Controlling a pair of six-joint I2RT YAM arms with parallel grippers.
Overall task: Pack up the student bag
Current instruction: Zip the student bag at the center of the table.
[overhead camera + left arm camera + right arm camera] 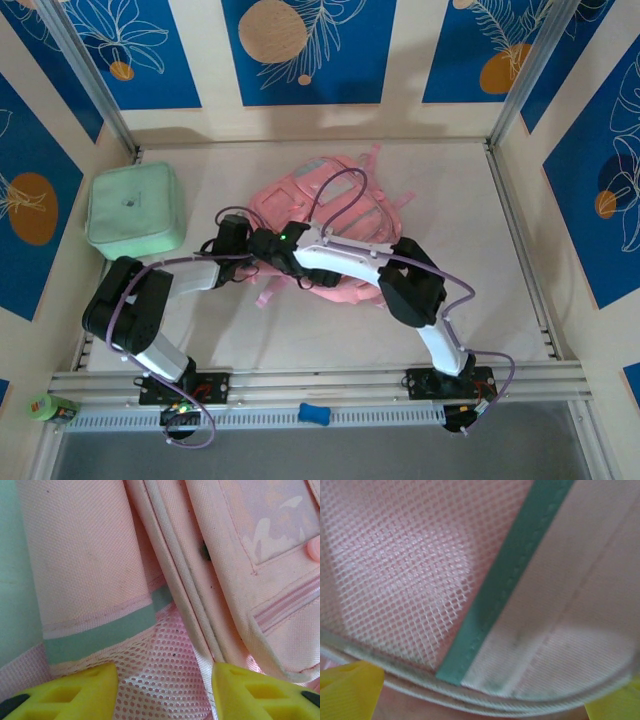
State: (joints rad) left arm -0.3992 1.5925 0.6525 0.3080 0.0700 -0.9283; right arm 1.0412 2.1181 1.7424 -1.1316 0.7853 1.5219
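Pink bag [285, 205], opening stage judged: mesh pocket [160, 650] faced by left gripper [167, 690], half-spread, and right gripper [482, 692], wide; zip to be sought.

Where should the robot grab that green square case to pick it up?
Probably the right edge of the soft mint green square case, pinched from above. It lies flat, looks too broad to span, and its left side sits by the wall.
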